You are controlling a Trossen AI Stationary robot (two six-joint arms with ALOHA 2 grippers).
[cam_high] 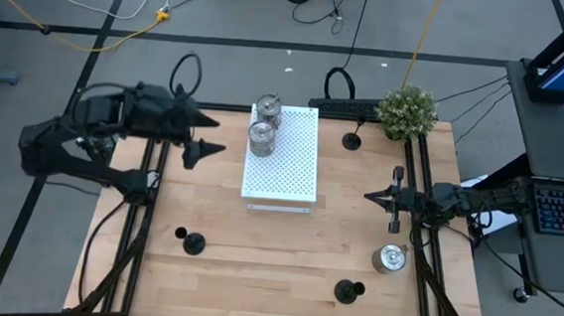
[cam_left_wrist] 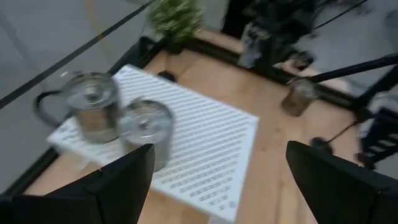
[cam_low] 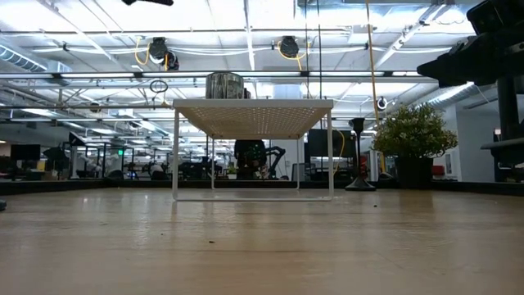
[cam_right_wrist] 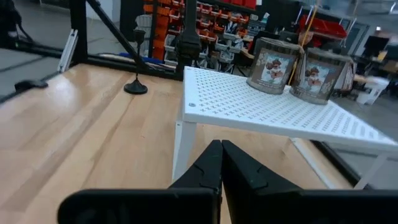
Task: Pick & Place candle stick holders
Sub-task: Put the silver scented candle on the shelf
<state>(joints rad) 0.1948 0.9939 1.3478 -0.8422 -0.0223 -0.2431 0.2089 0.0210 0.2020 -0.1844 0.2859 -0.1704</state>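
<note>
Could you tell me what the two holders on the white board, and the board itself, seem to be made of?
The two silver holders look like polished metal: they mirror their surroundings. The white board seems to be painted sheet metal, matte with rows of small holes, though plastic cannot be ruled out.

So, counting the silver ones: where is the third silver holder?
In the high view the silver holder stands alone on the table's right side, near the right gripper, off the white board.

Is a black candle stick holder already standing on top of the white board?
No: only two silver holders stand on the white board; the black holders sit on the wooden table.
</note>
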